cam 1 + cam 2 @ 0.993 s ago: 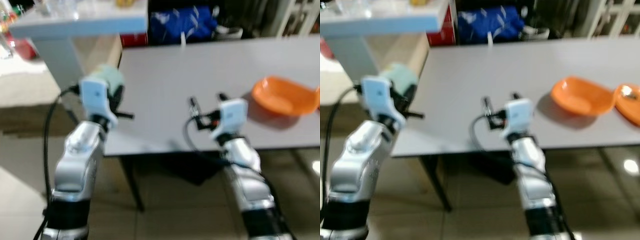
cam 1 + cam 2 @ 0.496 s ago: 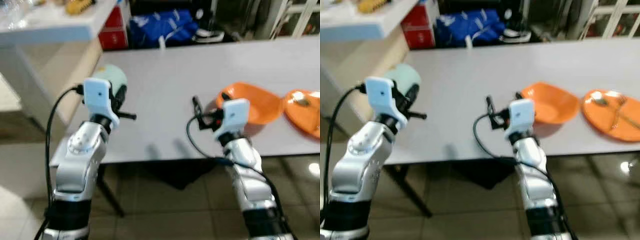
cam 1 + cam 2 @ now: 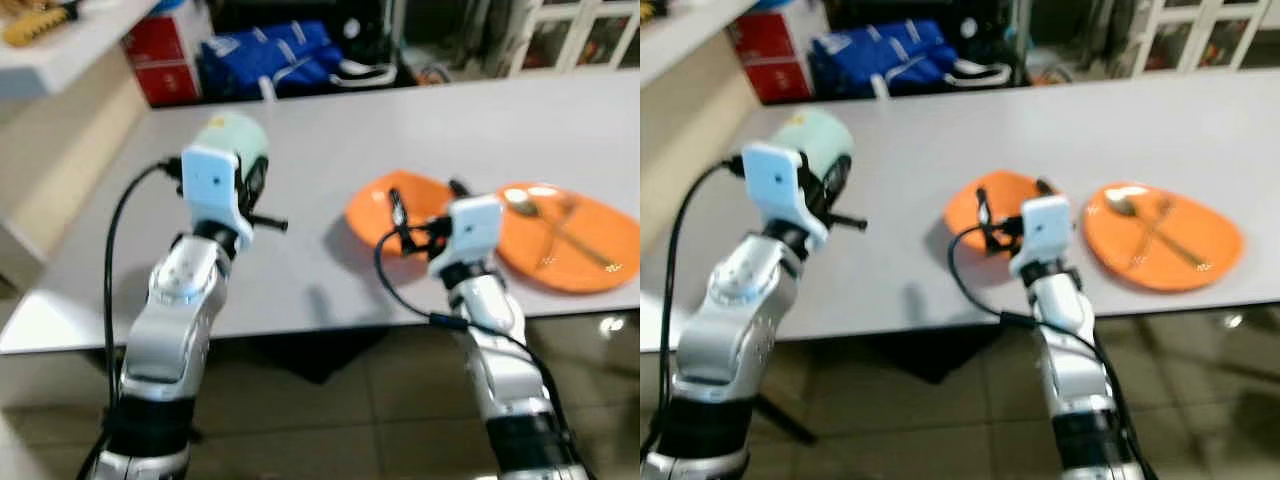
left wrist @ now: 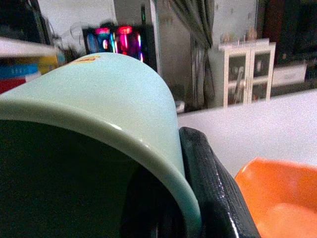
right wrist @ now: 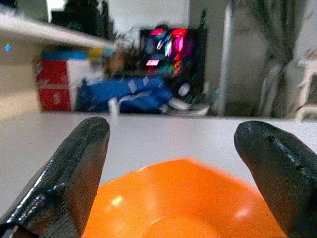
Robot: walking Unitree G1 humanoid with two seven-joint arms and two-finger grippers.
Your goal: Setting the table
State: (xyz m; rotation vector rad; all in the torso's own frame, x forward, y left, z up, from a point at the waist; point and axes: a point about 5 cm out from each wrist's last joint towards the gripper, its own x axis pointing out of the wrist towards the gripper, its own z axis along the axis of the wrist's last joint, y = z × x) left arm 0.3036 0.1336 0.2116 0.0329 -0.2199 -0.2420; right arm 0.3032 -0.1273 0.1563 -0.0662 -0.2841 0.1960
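So the left hand (image 3: 250, 190) is clamped on a pale green cup (image 3: 815, 135) held above the counter (image 3: 330, 140). Right hand (image 5: 173, 163) is spread wide over the orange bowl (image 3: 1000, 200), partly hiding it. Cutlery on the orange plate (image 3: 1165, 235) is blurry.

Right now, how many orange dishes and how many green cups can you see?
Orange dishes: 2, a bowl and a plate
Green cups: 1, the cup held in the left gripper
Total: 3
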